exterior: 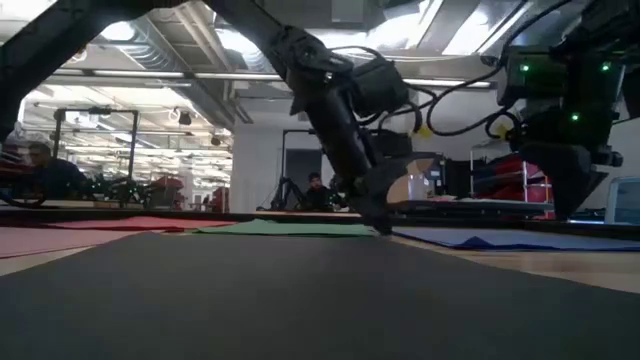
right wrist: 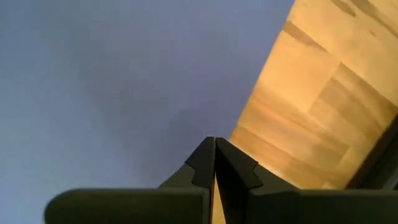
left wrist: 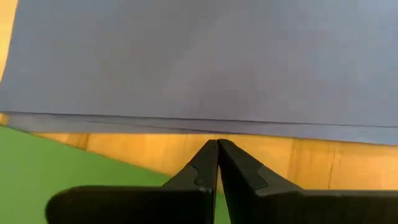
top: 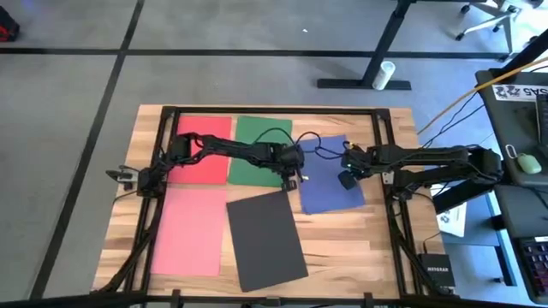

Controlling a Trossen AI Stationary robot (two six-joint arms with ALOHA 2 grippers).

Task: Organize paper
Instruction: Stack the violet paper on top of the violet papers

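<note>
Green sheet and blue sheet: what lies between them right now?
A bare strip of wooden table separates green sheet from blue sheet; the shut left gripper is over it, per left wrist view.

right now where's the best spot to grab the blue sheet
Judging by how it lies, take the blue sheet at its left long edge, coming from the bare wood gap beside the green sheet: it lies flat, and the shut left gripper sits right there.

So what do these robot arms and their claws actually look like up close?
Both arms are dark, nearly black, built from jointed segments with loose black cables looping off them. The left gripper and the right gripper each end in two flat, matte black fingers that taper to a point, with small notched steps along their inner edges. No markings are visible on them.
</note>
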